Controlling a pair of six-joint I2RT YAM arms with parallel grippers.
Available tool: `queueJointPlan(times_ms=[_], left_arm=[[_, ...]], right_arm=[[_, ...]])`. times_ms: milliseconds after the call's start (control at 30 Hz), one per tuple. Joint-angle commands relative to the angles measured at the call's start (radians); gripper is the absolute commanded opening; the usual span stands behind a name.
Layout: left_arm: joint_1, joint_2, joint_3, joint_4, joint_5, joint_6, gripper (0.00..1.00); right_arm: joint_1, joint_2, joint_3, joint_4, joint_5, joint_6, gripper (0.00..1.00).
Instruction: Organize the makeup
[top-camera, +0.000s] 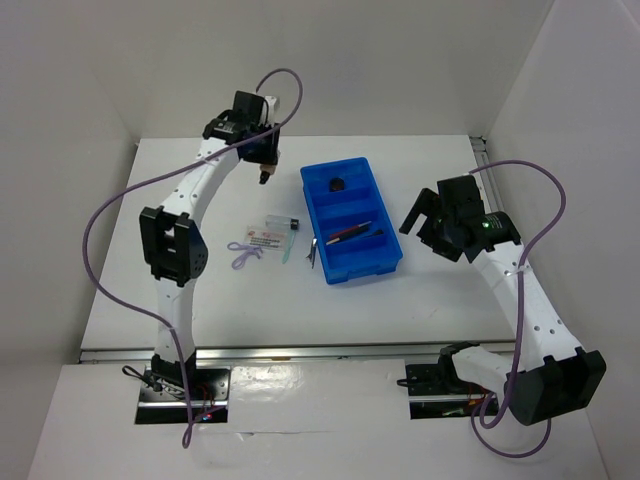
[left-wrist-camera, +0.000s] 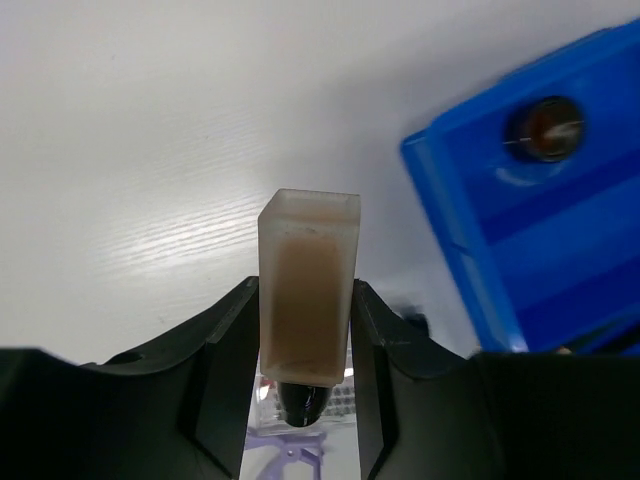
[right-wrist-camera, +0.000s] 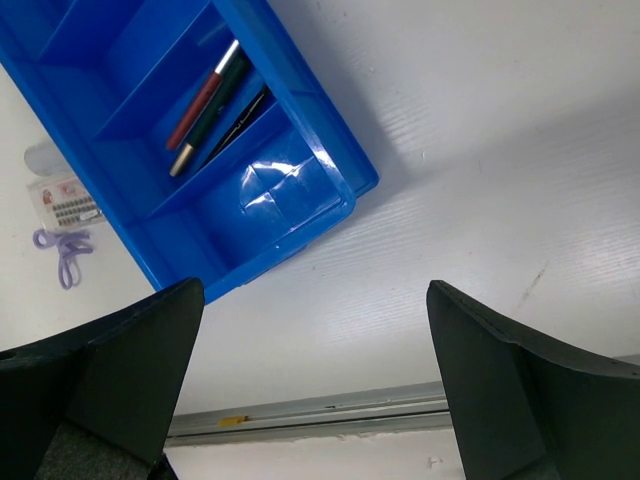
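No legible text, red print on white flat packet (top-camera: 266, 239), too small to read

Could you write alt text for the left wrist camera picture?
The left arm's black jaws grip a tan bottle, its black cap pointing away from the camera, over a white table. A blue tray at right holds a small round dark item.
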Motion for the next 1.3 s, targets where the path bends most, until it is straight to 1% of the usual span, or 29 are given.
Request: queueJointPlan(times_ms=[0, 33, 67, 133, 167, 233, 267, 367, 400, 467, 533, 600, 733, 867, 933, 1000, 1067, 1100, 1133, 1200, 1233, 1267], left_arm=[[0.003, -0.097, -0.001, 0.069, 0.2, 0.026, 0.0], [0.003, -0.097, -0.001, 0.079, 0.229, 0.026, 0.0], [0.003, -0.107, -0.001, 0.079, 0.299, 0.026, 0.0], [0.003, -0.108, -0.001, 0.12, 0.389, 0.012, 0.0], [0.003, -0.108, -0.001, 0.139, 0.494, -0.021, 0.0], [0.003, -0.083, -0.001, 0.191, 0.593, -0.07, 0.0], [0.003, -0.069, -0.001, 0.238, 0.66, -0.122, 0.0], [-0.025, 0.016, 0.088, 0.259, 0.735, -0.194, 0.0], [-0.034, 0.035, 0.12, 0.288, 0.754, -0.213, 0.0], [-0.034, 0.06, 0.12, 0.343, 0.797, -0.265, 0.0], [-0.034, 0.093, 0.12, 0.4, 0.797, -0.288, 0.0], [-0.034, 0.122, 0.14, 0.42, 0.809, -0.301, 0.0], [-0.068, 0.199, 0.185, 0.431, 0.734, -0.291, 0.0], [-0.088, 0.221, 0.185, 0.441, 0.682, -0.272, 0.0], [-0.088, 0.231, 0.194, 0.429, 0.668, -0.272, 0.03], [-0.088, 0.25, 0.194, 0.42, 0.658, -0.272, 0.11], [-0.088, 0.25, 0.194, 0.411, 0.658, -0.272, 0.24], [-0.088, 0.259, 0.194, 0.411, 0.658, -0.272, 0.43], [-0.088, 0.259, 0.203, 0.411, 0.647, -0.272, 0.49], [-0.088, 0.259, 0.203, 0.397, 0.647, -0.261, 0.56], [-0.088, 0.259, 0.203, 0.397, 0.635, -0.261, 0.63], [-0.088, 0.259, 0.203, 0.397, 0.625, -0.252, 0.65]], right_arm=[[-0.005, -0.018, 0.001, 0.033, 0.013, 0.016, 1.0], [-0.005, -0.018, 0.001, 0.033, 0.013, 0.016, 1.0], [-0.005, -0.018, 0.001, 0.033, 0.022, 0.016, 1.0], [-0.005, -0.018, 0.001, 0.033, 0.022, 0.016, 1.0], [-0.005, -0.018, 0.001, 0.033, 0.022, 0.016, 1.0], [-0.005, -0.018, 0.001, 0.033, 0.022, 0.016, 1.0], [-0.005, -0.018, 0.001, 0.033, 0.022, 0.016, 1.0], [-0.005, -0.018, 0.015, 0.024, 0.031, 0.016, 1.0], [-0.005, -0.018, 0.015, 0.024, 0.04, 0.016, 1.0], [-0.005, -0.029, 0.024, 0.011, 0.051, 0.016, 1.0], [-0.005, -0.029, 0.024, 0.001, 0.06, 0.016, 1.0], [-0.005, -0.038, 0.024, 0.001, 0.06, 0.016, 1.0], [-0.005, -0.047, 0.015, -0.009, 0.06, 0.025, 1.0], [-0.005, -0.047, 0.015, -0.018, 0.069, 0.025, 1.0], [-0.005, -0.047, 0.006, -0.018, 0.069, 0.025, 1.0], [-0.005, -0.047, 0.006, -0.018, 0.069, 0.025, 1.0], [-0.005, -0.038, 0.006, -0.018, 0.079, 0.025, 1.0], [-0.005, -0.038, 0.006, -0.018, 0.079, 0.025, 1.0], [-0.005, -0.038, 0.006, -0.018, 0.079, 0.025, 1.0], [-0.005, -0.038, 0.006, -0.018, 0.079, 0.025, 1.0], [-0.005, -0.038, 0.006, -0.018, 0.079, 0.025, 1.0], [-0.005, -0.038, 0.006, -0.018, 0.069, 0.025, 1.0]])
